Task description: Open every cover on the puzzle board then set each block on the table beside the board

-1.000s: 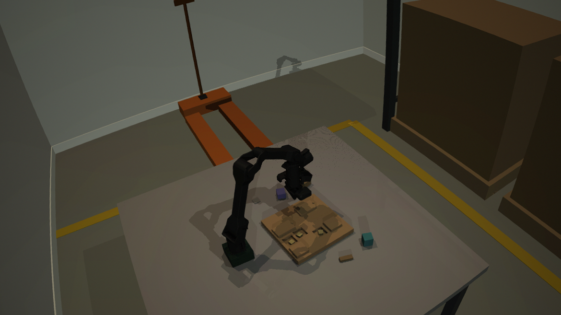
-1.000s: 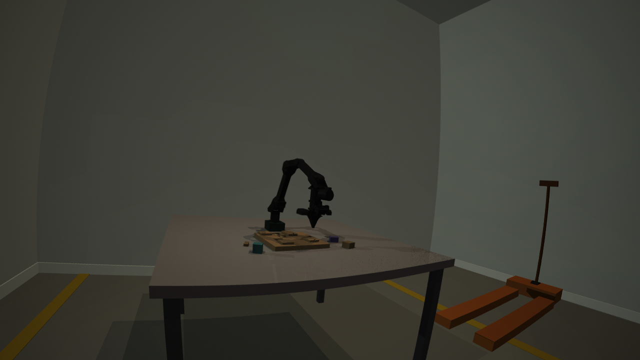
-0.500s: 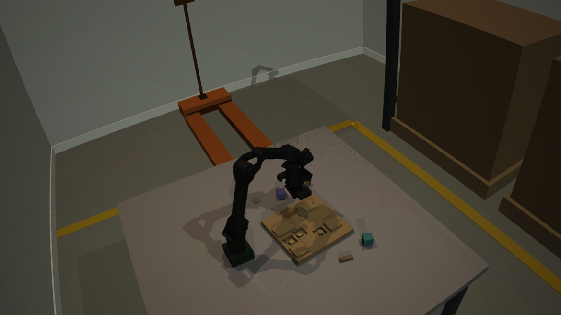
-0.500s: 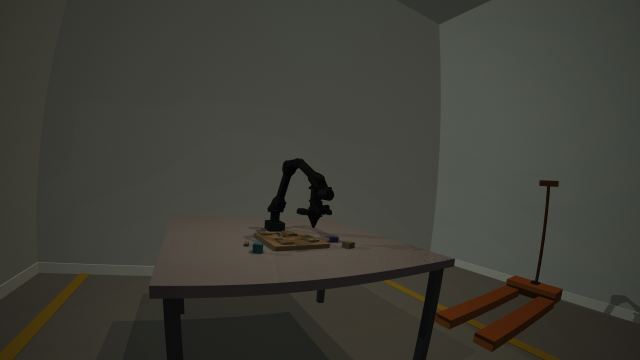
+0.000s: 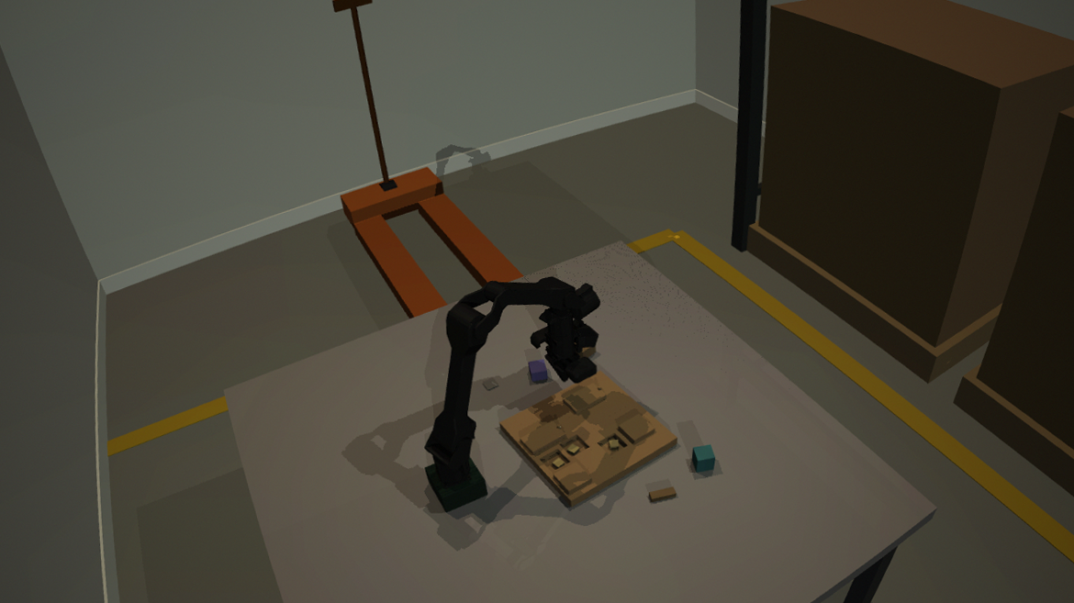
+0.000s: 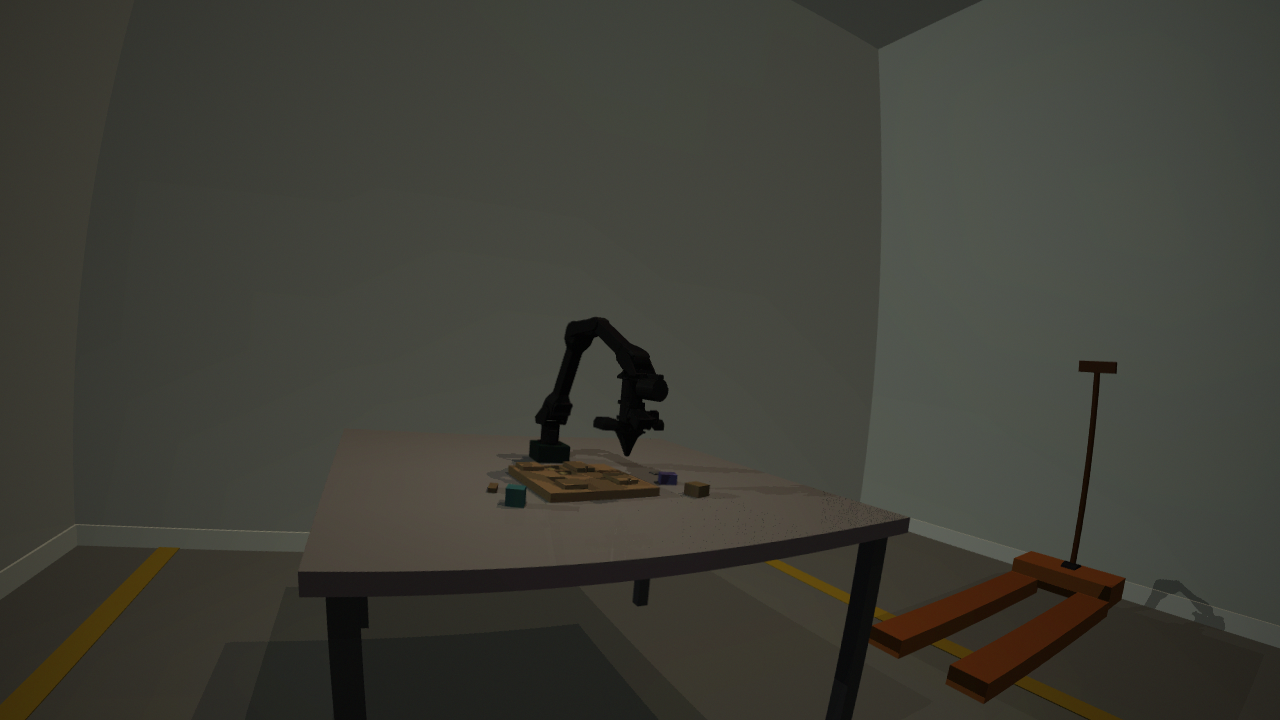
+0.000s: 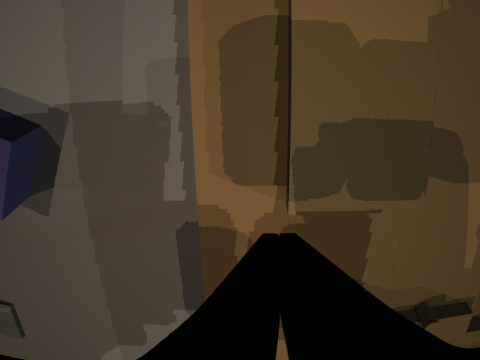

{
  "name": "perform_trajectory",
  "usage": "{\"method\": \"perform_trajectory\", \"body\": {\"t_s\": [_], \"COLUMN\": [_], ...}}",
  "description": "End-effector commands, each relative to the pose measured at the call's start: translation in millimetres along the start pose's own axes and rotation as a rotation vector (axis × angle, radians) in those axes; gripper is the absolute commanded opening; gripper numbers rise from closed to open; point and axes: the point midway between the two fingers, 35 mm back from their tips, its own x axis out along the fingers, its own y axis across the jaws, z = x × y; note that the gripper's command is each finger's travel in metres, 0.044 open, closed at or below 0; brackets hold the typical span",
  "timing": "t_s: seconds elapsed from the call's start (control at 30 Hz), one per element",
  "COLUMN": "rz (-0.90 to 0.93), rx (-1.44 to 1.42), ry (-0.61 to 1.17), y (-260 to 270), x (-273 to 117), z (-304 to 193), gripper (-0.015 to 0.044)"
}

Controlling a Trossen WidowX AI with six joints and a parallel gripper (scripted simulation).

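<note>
The wooden puzzle board (image 5: 522,420) (image 6: 604,493) (image 7: 207,165) lies on the table. Three uncovered wells show yellowish blocks inside: one block (image 5: 558,462) near the front-left edge, one block (image 5: 573,448) beside it, and one block (image 5: 613,443) nearer the middle. Raised covers sit at the left (image 5: 541,439), front (image 5: 570,483), right (image 5: 636,428) and back (image 5: 585,399); whether the back cover hides a well cannot be told. A purple block (image 5: 537,371) (image 6: 666,478) (image 7: 21,162) and a teal block (image 5: 702,458) (image 6: 515,495) rest off the board. My gripper (image 5: 563,377) (image 6: 627,453) (image 7: 278,249) is shut and empty, above the board's back part.
A wooden block (image 6: 696,489) stands on the table (image 5: 350,441) (image 6: 429,537) beyond the board. A small wooden piece (image 5: 662,493) (image 6: 492,488) lies near the teal block. A flat grey piece (image 5: 490,383) (image 7: 9,320) lies left of the purple block. Arm shadows darken the board.
</note>
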Motion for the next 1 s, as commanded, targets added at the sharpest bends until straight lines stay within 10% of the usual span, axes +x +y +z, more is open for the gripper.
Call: {"method": "perform_trajectory", "body": {"t_s": [0.0,0.97], "rz": [0.000,0.000], "rx": [0.006,0.006], "ry": [-0.005,-0.005], "y": [0.4,0.7], "x": [2.9,31.7], "z": [1.4,2.9], "gripper": [0.0000,0.0000]}}
